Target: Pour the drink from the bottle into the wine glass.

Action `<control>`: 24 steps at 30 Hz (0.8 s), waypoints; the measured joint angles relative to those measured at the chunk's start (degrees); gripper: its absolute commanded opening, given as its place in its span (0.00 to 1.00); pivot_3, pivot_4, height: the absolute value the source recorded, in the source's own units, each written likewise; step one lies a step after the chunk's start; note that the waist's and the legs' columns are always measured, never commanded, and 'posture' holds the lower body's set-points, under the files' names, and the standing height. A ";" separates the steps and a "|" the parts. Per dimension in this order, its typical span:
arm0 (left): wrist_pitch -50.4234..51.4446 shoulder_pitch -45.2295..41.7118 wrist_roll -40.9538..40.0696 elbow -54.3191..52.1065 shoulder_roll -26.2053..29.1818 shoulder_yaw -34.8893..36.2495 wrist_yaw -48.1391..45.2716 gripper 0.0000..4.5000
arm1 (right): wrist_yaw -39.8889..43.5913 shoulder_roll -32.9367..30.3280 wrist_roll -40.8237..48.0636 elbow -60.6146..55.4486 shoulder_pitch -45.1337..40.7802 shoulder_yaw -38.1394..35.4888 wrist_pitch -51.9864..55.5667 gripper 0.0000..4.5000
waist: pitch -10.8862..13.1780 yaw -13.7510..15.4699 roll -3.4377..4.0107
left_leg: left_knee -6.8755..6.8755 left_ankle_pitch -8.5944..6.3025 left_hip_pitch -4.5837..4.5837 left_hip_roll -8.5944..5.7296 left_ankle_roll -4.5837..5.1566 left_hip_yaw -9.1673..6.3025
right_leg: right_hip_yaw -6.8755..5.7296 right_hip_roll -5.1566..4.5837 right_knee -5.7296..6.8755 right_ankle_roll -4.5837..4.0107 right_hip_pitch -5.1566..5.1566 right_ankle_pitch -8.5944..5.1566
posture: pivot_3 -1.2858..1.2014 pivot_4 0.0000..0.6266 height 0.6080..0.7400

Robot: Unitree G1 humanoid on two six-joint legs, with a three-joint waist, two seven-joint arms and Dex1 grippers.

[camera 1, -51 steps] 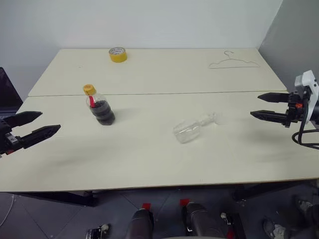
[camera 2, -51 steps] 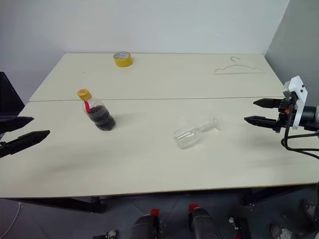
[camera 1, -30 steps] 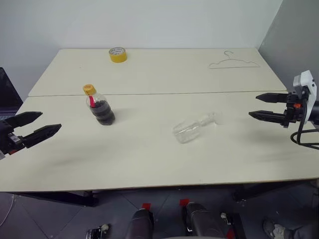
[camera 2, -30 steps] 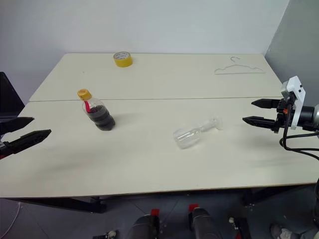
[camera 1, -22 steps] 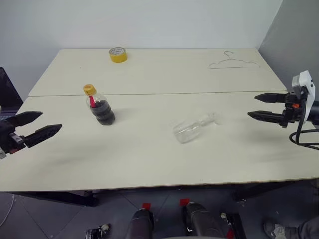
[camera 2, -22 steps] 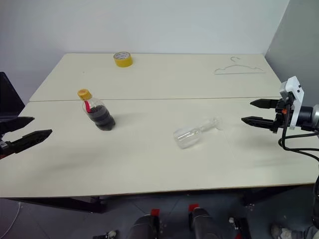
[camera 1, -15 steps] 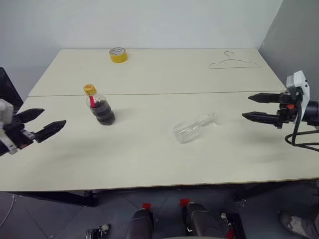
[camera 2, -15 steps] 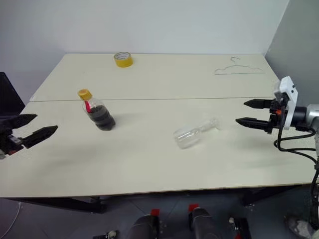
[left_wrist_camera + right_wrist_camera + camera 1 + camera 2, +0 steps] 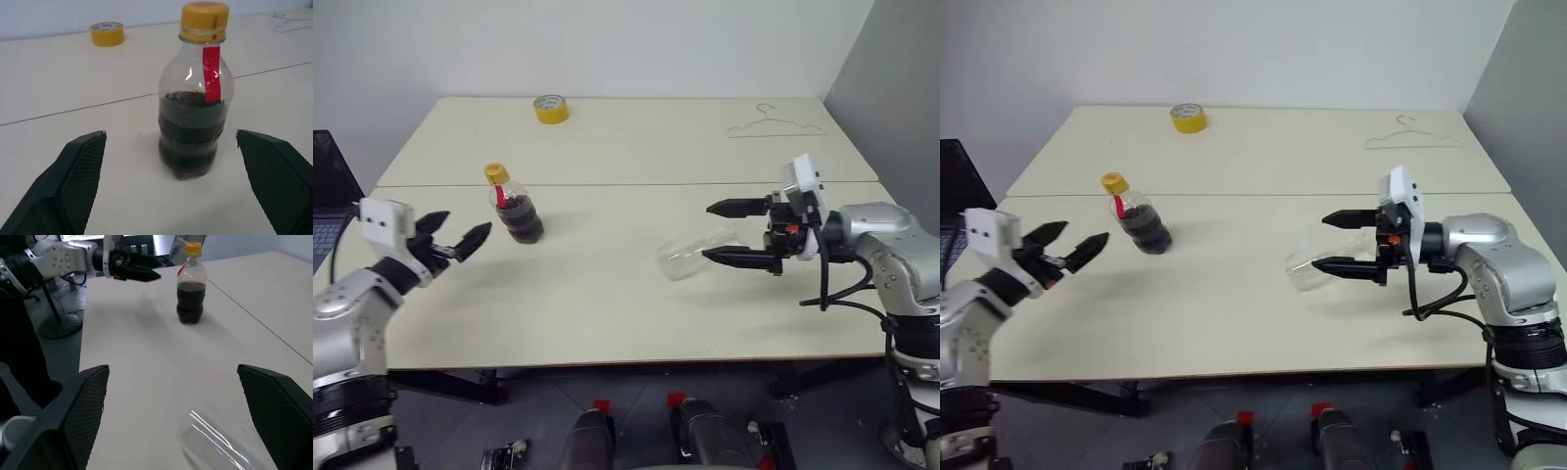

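The bottle point(image 9: 514, 210), clear with a yellow cap, a red neck label and the dark drink in its lower half, stands upright on the left of the table. My left gripper point(image 9: 469, 222) is open, level, a short way to its left, pointing at it; the left wrist view has the bottle point(image 9: 195, 122) standing ahead between the fingers. The wine glass point(image 9: 689, 255) lies on its side in the middle of the table. My right gripper point(image 9: 706, 231) is open and points left, its fingers high over the table, clear of the glass.
A yellow tape roll point(image 9: 549, 108) sits at the far edge and a wire hanger point(image 9: 773, 123) lies at the far right. A seam point(image 9: 626, 184) runs across between two table tops. A laptop point(image 9: 328, 201) stands at the left edge.
Both arms have swung inward. The right gripper came leftward from the table's right edge toward the lying glass. The left gripper moved forward and right toward the bottle. Both stayed open.
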 measured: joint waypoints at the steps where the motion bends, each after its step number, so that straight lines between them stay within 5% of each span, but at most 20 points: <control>1: -0.39 -0.30 0.42 0.26 -0.79 -0.66 0.55 1.00 | -0.40 0.15 0.07 -0.16 0.00 0.04 0.21 1.00 | -0.01 0.01 -0.02 | 0.03 0.00 0.02 0.00 0.00 -0.01 | 0.00 0.00 0.01 0.01 0.02 0.01 | 0.52 0.24 1.00; 10: -5.32 -4.73 3.97 2.41 -8.96 -4.53 9.01 1.00 | -1.83 0.57 1.48 -1.23 -0.08 0.06 1.09 1.00 | -0.02 0.23 -0.04 | 0.03 0.02 0.01 -0.01 0.02 -0.03 | 0.04 0.05 0.06 0.02 0.02 0.02 | 0.52 0.24 1.00; 24: -4.88 -6.20 4.09 2.87 -9.40 -5.78 11.69 1.00 | -3.06 0.58 2.13 -2.01 -0.06 0.36 1.14 1.00 | -0.02 0.18 -0.04 | 0.02 0.02 0.01 -0.02 0.02 -0.09 | -0.01 0.07 0.06 0.03 0.03 0.03 | 0.52 0.24 1.00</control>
